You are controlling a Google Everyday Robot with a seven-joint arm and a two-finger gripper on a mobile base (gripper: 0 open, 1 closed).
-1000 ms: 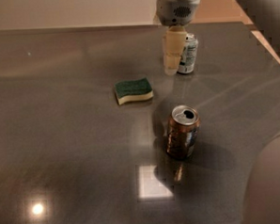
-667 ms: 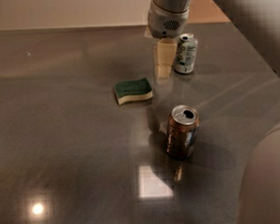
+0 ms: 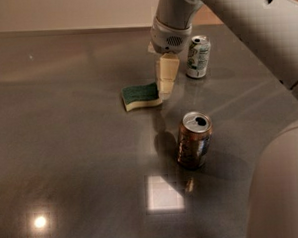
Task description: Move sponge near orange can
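The sponge, dark green on top with a pale yellow layer below, lies flat on the grey table left of centre. The orange can, copper-coloured with a silver opened top, stands upright to the lower right of the sponge, about a can-height away. My gripper hangs down from the arm at the top and sits right at the sponge's right end, low over the table.
A white-and-green can stands upright behind and right of the gripper. My pale arm crosses the upper right, and the robot's body fills the lower right corner. The table's far edge runs along the top.
My gripper has moved left and down, from beside the white-and-green can to the sponge's right end. The sponge and both cans have not moved.
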